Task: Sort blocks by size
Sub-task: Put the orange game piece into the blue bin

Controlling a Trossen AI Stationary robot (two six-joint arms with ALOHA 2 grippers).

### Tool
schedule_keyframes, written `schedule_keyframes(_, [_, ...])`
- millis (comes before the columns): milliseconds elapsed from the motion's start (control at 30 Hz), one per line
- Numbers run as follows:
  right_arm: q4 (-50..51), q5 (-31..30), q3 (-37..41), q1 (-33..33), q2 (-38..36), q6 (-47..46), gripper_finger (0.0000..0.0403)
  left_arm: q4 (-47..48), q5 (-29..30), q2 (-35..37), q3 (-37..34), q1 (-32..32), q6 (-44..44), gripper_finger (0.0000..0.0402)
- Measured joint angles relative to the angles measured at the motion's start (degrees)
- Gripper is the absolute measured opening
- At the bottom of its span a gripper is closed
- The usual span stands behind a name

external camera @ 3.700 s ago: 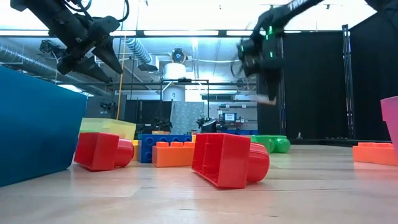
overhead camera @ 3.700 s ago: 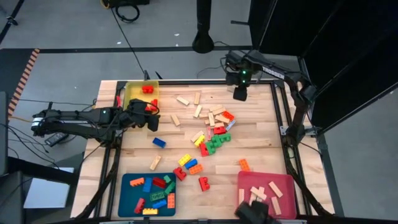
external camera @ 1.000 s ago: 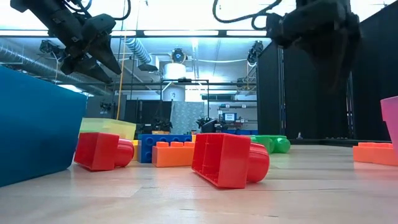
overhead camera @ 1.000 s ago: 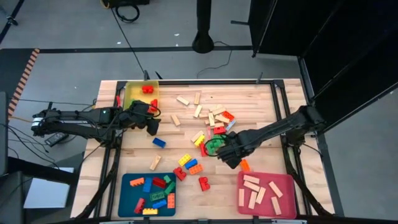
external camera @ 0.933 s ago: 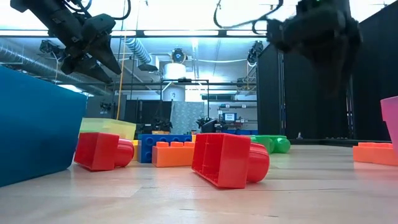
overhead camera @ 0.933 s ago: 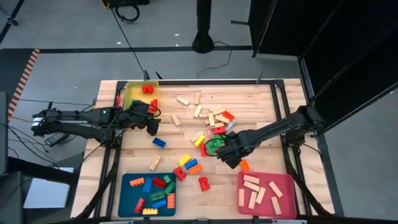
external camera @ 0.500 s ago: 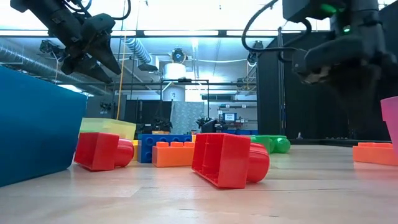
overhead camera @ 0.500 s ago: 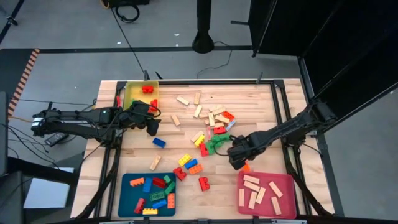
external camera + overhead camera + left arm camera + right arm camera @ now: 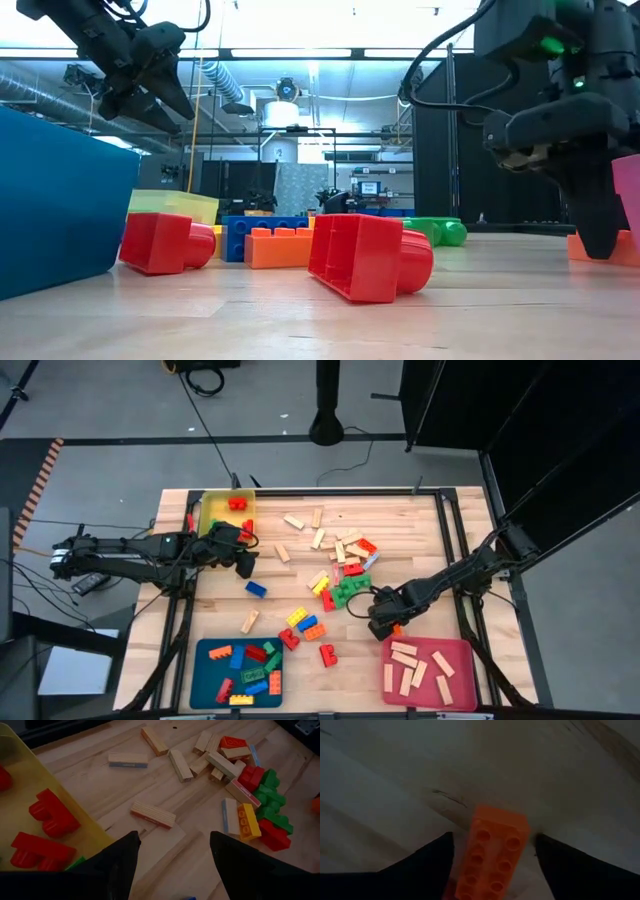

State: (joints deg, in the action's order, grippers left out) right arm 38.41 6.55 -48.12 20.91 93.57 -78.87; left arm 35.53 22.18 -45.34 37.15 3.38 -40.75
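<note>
1. Near the right front of the surface, just beyond the pink tray, the right hand is down over an orange block.
2. Its two dark fingers are spread, one on each side of the orange block, with a gap visible on both sides; the block lies flat on the wood, studs up.
3. From the low view, that hand reaches down to the surface at the far right, in front of the orange block.
4. At the left side, the left hand hangs above the surface beside the yellow tray, fingers spread and holding nothing.
5. Red blocks lie in the yellow tray.
6. Pale wooden bars lie in the pink tray, and mixed coloured blocks fill the blue tray at the near left.
7. Across the middle, a loose scatter of blocks remains: green, red and yellow bricks clustered together, wooden bars farther back, and a blue brick apart to the left.
</note>
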Motion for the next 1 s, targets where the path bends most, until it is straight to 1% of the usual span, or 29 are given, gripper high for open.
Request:
schedule_keyframes(100, [-0.7,0.0,0.9,-0.1,-0.2,-0.7,0.0234,0.0,0.0,0.0,0.0,0.0,-0.3,0.0253])
schedule_keyframes(200, [0.5,-0.8,1.0,-0.3,-0.1,0.1,0.0158,0.0,0.1,0.0,0.0,0.0,-0.4,0.0253])
schedule_keyframes(233, [0.6,-0.6,1.0,-0.5,-0.1,1.0,0.0149,0.0,0.1,0.0,0.0,0.0,-0.4,0.0253])
schedule_keyframes(433, [1.5,0.3,-0.3,-2.6,0.2,8.3,0.0153,-0.1,0.2,0.0,0.0,0.0,-1.5,0.0253])
schedule_keyframes(500, [1.5,-1.1,-2.0,-4.1,0.4,11.7,0.0153,-0.1,0.2,0.0,0.0,0.0,-1.7,0.0253])
schedule_keyframes(667, [3.2,-5.9,-8.5,-8.6,0.3,19.7,0.0153,-0.1,0.3,0.0,0.0,0.0,-1.9,0.0253])
schedule_keyframes(833, [3.1,-11.2,-16.9,-14.8,0.3,29.2,0.0153,-0.1,0.3,0.0,0.0,0.0,-1.9,0.0253])
schedule_keyframes(1000, [-2.0,-12.9,-24.6,-19.1,0.3,39.1,0.0153,-0.1,0.3,0.0,0.0,0.0,-1.9,0.0253])
